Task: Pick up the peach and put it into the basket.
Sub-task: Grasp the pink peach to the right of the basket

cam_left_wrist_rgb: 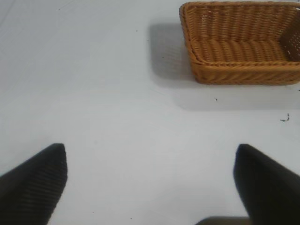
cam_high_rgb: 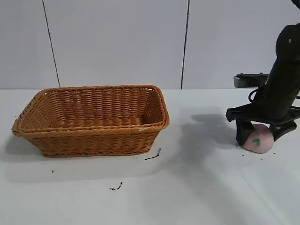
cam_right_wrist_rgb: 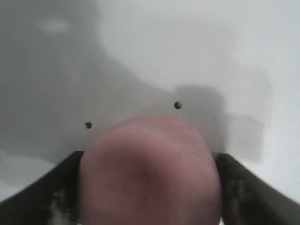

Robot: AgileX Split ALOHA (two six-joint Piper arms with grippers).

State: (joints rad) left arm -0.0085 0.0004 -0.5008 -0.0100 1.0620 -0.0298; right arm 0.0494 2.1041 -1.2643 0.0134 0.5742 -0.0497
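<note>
The pale-pink peach (cam_high_rgb: 258,139) with its green leaf mark rests on the white table at the far right. My right gripper (cam_high_rgb: 263,135) is down over it, one dark finger on each side. In the right wrist view the peach (cam_right_wrist_rgb: 150,173) fills the gap and both fingers (cam_right_wrist_rgb: 239,187) press against its sides, so the right gripper (cam_right_wrist_rgb: 149,157) is shut on it. The orange-brown wicker basket (cam_high_rgb: 93,140) stands at the left with nothing in it that I can see. It also shows in the left wrist view as the basket (cam_left_wrist_rgb: 243,70) far from my left gripper (cam_left_wrist_rgb: 150,150), which is open over bare table.
Small dark scraps (cam_high_rgb: 153,155) lie on the table in front of the basket's right corner, with another scrap (cam_high_rgb: 116,187) nearer the front. White table stretches between basket and peach. A panelled wall runs behind.
</note>
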